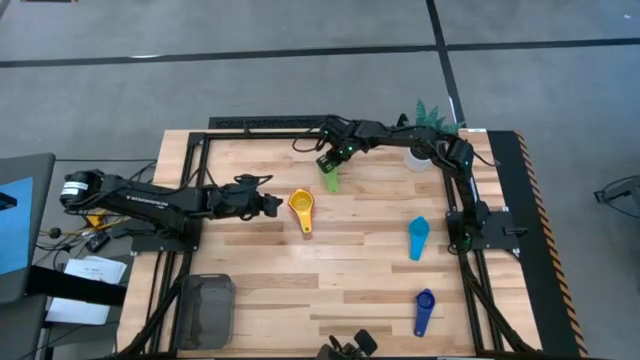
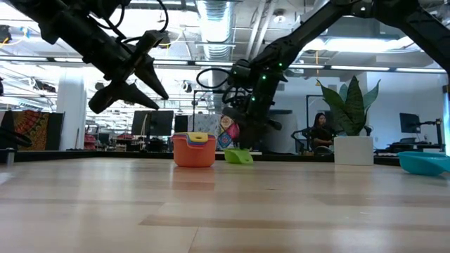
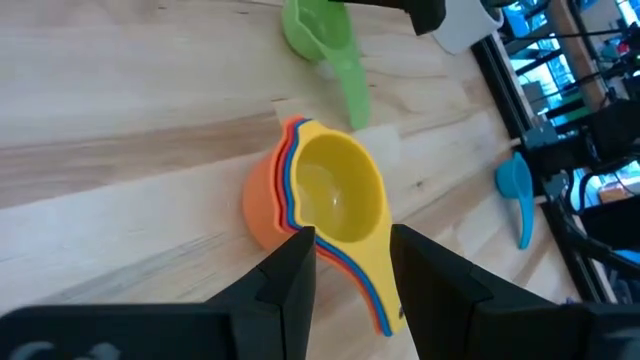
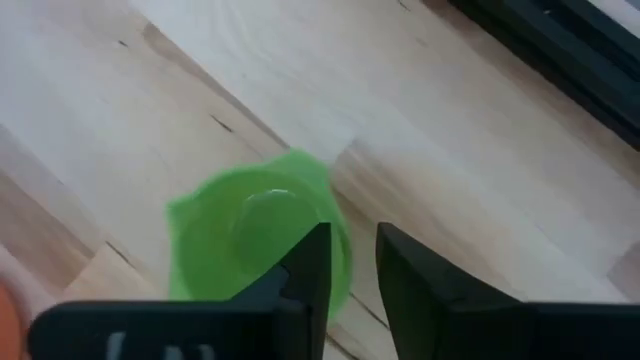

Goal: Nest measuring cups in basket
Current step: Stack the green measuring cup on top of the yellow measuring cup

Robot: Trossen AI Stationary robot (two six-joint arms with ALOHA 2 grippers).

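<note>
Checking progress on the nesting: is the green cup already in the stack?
No. The green cup sits alone on the table, apart from the nested yellow-topped stack.

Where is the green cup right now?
In the high view, the green cup sits near the table's far edge, under the right gripper, just beyond the yellow-topped cup stack.

Yellow measuring cup point(image 1: 301, 204) nested in an orange and red stack at centre of the high view, green cup point(image 1: 330, 179) upper centre, teal cup point(image 1: 418, 237) right of centre, dark blue cup point(image 1: 424, 305) lower right, grey mesh basket point(image 1: 207, 309) lower left
</note>
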